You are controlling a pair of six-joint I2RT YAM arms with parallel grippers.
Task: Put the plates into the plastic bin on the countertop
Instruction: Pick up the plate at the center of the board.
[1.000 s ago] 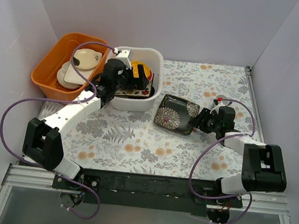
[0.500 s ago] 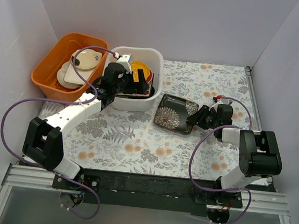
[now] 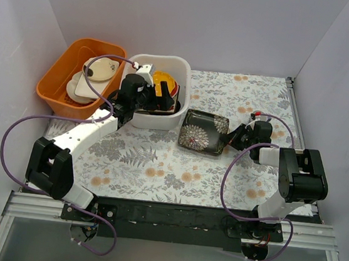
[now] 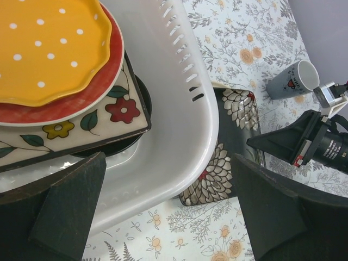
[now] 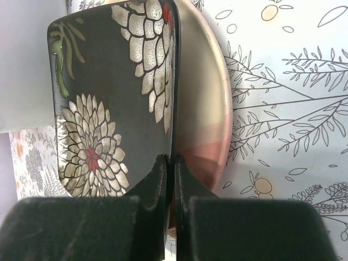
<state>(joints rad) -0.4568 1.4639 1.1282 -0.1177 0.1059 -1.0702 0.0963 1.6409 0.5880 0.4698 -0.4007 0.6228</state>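
Right now the black floral rectangular plate [image 3: 203,131] sits just right of centre in the overhead view, on the fern-printed countertop [image 3: 158,160], with its left end close against the white plastic bin [image 3: 163,121]. My right gripper [image 3: 232,136] has it by the right-hand edge. In my right wrist view the two fingers [image 5: 157,179] are pinched almost together at the bottom centre, with the plate's thin rim running into the slit between them. To the right of that rim a pink-cream round plate [image 5: 204,109] shows from behind the black one. I cannot tell whether the two touch. My left gripper [image 3: 142,95] hangs over the bin with its fingers spread wide and nothing between them. Below it, in the upper left of my left wrist view, a yellow polka-dot plate [image 4: 49,49] lies on a red plate [image 4: 81,106]. Both rest on the cream square floral plate [image 4: 81,130], and a dark round plate [image 4: 136,142] peeks out beneath. A grey cup [image 4: 291,80] stands at the upper right of that view. An orange tub [image 3: 54,79] holding cream dishes stands left of the bin.
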